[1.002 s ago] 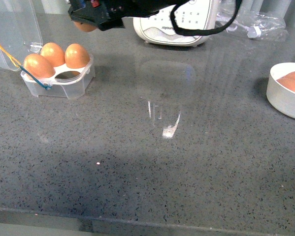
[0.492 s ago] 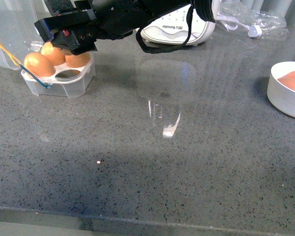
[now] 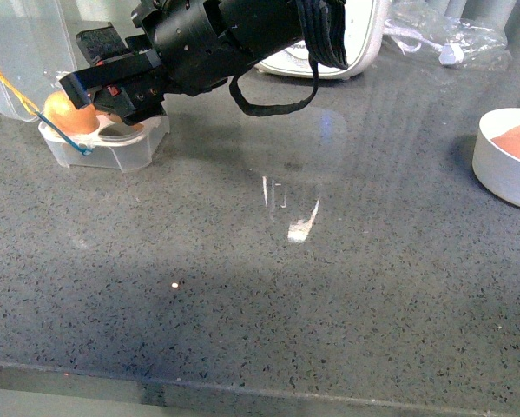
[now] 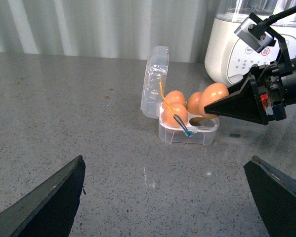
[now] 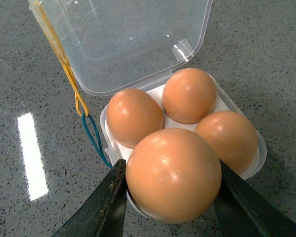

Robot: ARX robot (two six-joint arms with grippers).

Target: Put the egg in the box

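My right gripper (image 5: 172, 210) is shut on the egg (image 5: 172, 175), an orange-brown one, and holds it just above the box's (image 5: 260, 160) near cell. The box is a clear four-cell carton. Its lid (image 5: 128, 39) stands open, with yellow and blue bands hanging at its side. Three other eggs (image 5: 190, 95) sit in its cells. In the front view the right gripper (image 3: 99, 91) covers the back part of the box (image 3: 112, 155) at the far left. The left wrist view shows the egg (image 4: 213, 96) over the box (image 4: 187, 134). My left gripper (image 4: 165, 197) is open and empty, well short of the box.
A round white bowl (image 3: 507, 165) with brown eggs stands at the right edge. A white appliance (image 3: 329, 56) stands at the back behind the right arm, and it also shows in the left wrist view (image 4: 232, 49). Crumpled clear plastic (image 3: 442, 35) lies at the back right.
My right arm has moved left and down with the egg, from behind the box to right over it. It now hides most of the eggs in the box.
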